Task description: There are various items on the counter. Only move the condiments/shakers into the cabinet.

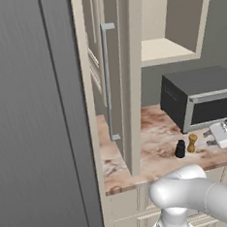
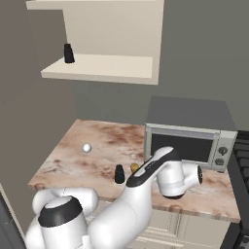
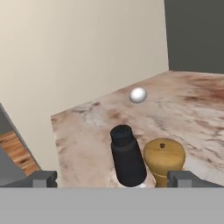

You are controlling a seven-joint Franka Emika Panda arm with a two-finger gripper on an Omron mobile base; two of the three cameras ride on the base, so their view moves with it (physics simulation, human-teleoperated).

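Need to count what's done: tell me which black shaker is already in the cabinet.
The black shaker standing on the cabinet shelf; the other black one still stands on the counter beside the golden-tan shaker.

Microwave (image 2: 187,138): dark grey box, silver front, dark glass door, 2 round knobs on right panel; sits at back right of stone slab, against grey wall (image 2: 204,53). Small white ball (image 2: 87,148): lies alone toward left side of slab, well apart from microwave; in hand view (image 3: 138,95) near far edge. Black stove grate (image 2: 241,160) just right of microwave. Wood floor patch (image 3: 17,151) below slab's end.
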